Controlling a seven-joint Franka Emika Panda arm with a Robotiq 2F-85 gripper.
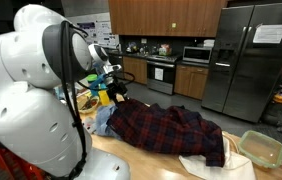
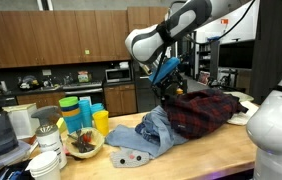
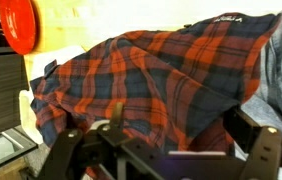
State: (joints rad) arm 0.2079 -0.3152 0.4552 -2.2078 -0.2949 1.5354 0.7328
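Observation:
A red and navy plaid shirt (image 1: 171, 128) lies crumpled on the wooden table (image 1: 156, 165); it also shows in an exterior view (image 2: 203, 110) and fills the wrist view (image 3: 151, 70). My gripper (image 1: 117, 88) hangs just above one end of the shirt, as the exterior view (image 2: 171, 84) also shows. In the wrist view the gripper (image 3: 166, 140) is open, its two fingers far apart, with a raised fold of the plaid cloth between them. I cannot tell whether the fingers touch the cloth.
A blue denim garment (image 2: 151, 132) and a grey cloth (image 2: 131, 155) lie beside the shirt. Coloured cups (image 2: 86, 112), a bowl (image 2: 81, 145) and stacked white cups (image 2: 49, 160) stand at one end. A clear container (image 1: 263, 148) and a white cloth (image 1: 216, 165) lie at the other end.

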